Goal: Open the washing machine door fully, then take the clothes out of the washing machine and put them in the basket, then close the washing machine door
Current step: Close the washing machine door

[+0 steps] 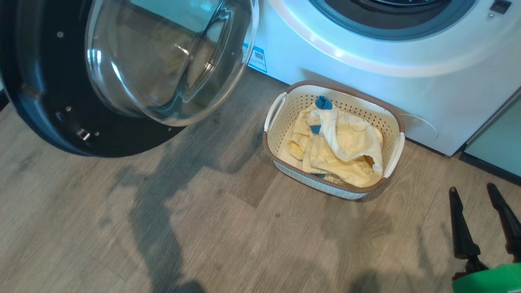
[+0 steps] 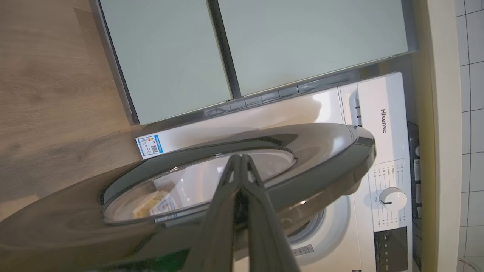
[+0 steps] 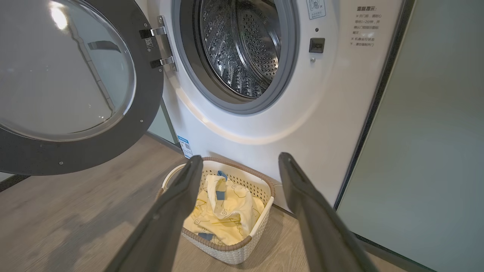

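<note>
The clothes (image 1: 342, 150) are lying heaped in the basket (image 1: 285, 122), which is sitting on the floor (image 1: 203, 224) just in front of the washing machine (image 1: 366, 73), below its opening. The washing machine door (image 1: 36, 101) is standing wide open, so closing it looks to be what is left. The left tool (image 2: 241, 156) is showing its two fingers pressed together on nothing, tips pointing at the door's outer face near the window edge. Whether they are touching it cannot be told. The right tool (image 1: 473, 189) is hanging spread wide and empty, to the basket's right.

The risk is lying in the push. Closed tips bearing on glossy, curved glass could be skidding off, leaving the door half swung. A weak push could be leaving the latch uncaught. The basket is sitting near the door's sweep, so the lower rim might be clipping it or a raised fold of cloth.

The right wrist view is looking straight into the steel drum (image 3: 242, 49), with no garment visible there, and is showing the hinge (image 3: 164, 45). The head view is catching just the lower arc of the rubber ring (image 1: 390, 20). The left wrist view is giving the door's outer side, the control knob (image 2: 393, 198) and the pale green cabinet panels (image 2: 302, 37).
</note>
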Controlling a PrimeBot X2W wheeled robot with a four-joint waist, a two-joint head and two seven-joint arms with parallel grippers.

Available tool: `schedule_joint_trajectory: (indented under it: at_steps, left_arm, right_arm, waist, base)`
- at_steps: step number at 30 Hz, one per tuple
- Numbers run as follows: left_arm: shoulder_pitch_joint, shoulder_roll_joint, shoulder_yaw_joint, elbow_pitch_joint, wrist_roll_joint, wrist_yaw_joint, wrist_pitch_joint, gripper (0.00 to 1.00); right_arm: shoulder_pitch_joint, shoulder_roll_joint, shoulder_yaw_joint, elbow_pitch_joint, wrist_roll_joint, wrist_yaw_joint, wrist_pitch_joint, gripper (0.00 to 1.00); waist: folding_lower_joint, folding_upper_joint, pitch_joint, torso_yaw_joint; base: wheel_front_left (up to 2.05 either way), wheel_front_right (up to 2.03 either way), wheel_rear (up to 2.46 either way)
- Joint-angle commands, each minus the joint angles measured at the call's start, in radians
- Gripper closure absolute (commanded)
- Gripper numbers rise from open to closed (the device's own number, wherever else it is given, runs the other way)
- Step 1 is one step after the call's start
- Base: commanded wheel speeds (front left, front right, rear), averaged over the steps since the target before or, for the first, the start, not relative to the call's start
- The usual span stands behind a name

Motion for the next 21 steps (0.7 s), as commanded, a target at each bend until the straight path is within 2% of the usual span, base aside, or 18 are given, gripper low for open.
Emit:
schedule_joint_trajectory:
  at_steps: [1, 7, 21]
  left_arm:
    - [-0.003, 0.057, 0.022, -0.040, -0.008, 0.000, 0.014, 1.00]
    - [0.036, 0.037, 0.007, -0.132, -0.033, -0.005, 0.090, 1.00]
    - [0.130, -0.022, 0.018, -0.280, -0.106, -0.020, 0.176, 1.00]
  right_arm:
    - [-0.028, -0.012, 0.024, -0.027, 0.000, -0.003, -0.006, 0.00]
    - [-0.031, 0.002, 0.032, -0.014, 0.001, -0.003, -0.017, 0.00]
    - [-0.041, 0.036, 0.038, 0.031, 0.010, -0.003, -0.054, 0.00]
  waist:
    - [0.0000, 0.0000, -0.004, 0.000]
    - [0.0000, 0.0000, -0.024, -0.003]
    - [0.0000, 0.0000, -0.068, -0.044]
  base:
    - [0.00, 0.00, 0.00]
    - [0.00, 0.00, 0.00]
    - [0.00, 0.00, 0.00]
